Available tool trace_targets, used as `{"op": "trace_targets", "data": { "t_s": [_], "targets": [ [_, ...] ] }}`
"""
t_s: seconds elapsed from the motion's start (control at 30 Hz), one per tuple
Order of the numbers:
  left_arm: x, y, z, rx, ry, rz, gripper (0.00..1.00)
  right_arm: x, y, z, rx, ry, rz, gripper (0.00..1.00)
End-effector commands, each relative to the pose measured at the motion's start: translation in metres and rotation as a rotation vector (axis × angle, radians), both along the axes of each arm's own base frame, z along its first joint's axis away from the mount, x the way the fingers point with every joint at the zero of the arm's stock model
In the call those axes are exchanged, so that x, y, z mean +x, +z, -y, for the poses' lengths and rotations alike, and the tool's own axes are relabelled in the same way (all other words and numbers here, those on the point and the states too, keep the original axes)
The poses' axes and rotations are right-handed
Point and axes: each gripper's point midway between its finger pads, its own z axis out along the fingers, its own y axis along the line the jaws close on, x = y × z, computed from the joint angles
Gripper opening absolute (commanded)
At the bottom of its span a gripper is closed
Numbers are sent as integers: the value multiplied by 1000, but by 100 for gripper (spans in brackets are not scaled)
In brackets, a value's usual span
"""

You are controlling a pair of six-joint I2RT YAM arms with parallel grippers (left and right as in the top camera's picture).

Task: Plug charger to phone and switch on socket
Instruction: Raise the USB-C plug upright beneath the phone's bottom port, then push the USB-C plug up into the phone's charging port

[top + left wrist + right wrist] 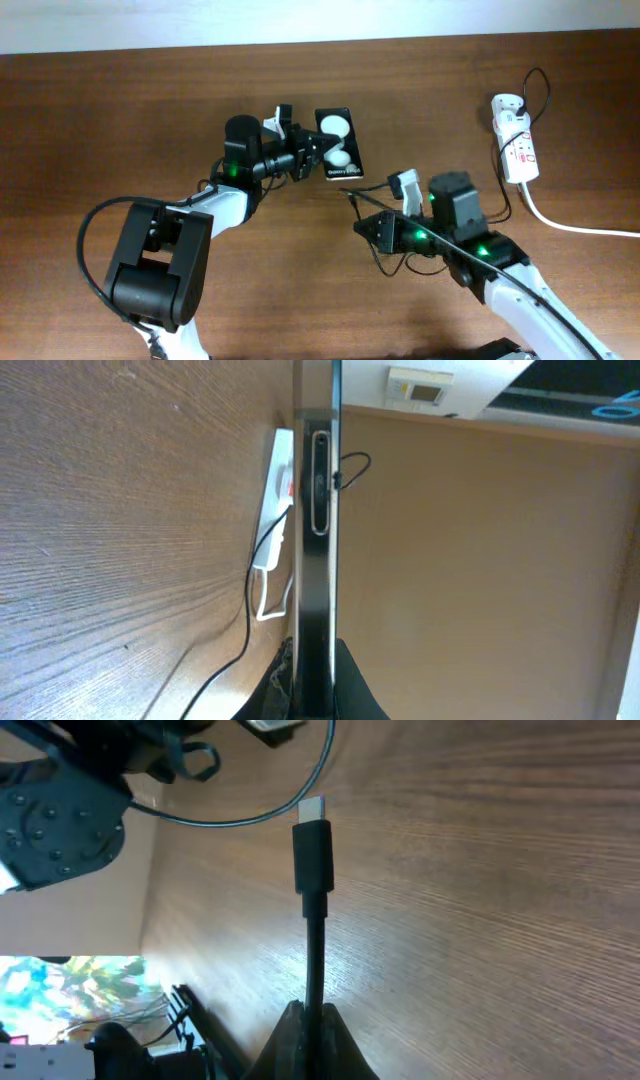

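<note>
Left claw [316, 156] is pinching the flat black rectangular phone [339, 145] with two white round patches by its left long side, face up and apparently level with the brown wooden desk [120, 110]; the left wrist view shows the phone [318, 580] edge-on between the fingers [345, 695]. Its long axis runs from the far side of the desk towards the near side, slightly slanted, with the near short edge turned towards the right arm. Right claw [366, 224] is pressed onto the thin black cable of the charger [356, 199], with the small black plug tip [312, 855] standing clear ahead of the fingers [290, 1040]. Plug and cable lie on one line, pointing up and left at the phone's near edge, close to it but apart. Judged step: bringing plug to port, not yet mated. The next move calls for fine alignment of tip and port, then a straight push. At far right lies the white elongated socket [515, 140], well apart, its switch apparently untouched.
</note>
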Motion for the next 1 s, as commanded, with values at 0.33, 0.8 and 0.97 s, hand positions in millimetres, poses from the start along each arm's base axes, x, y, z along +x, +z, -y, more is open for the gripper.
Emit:
{"op": "trace_targets", "data": {
  "t_s": [0.33, 0.8, 0.97],
  "targets": [
    [9, 9, 2, 5, 17, 57, 0, 18, 1, -6, 40, -16, 25, 4],
    [6, 9, 7, 5, 6, 58, 0, 26, -1, -1, 17, -67, 37, 4],
    [7, 13, 10, 6, 13, 90, 0, 25, -3, -1, 12, -67, 26, 4]
  ]
}}
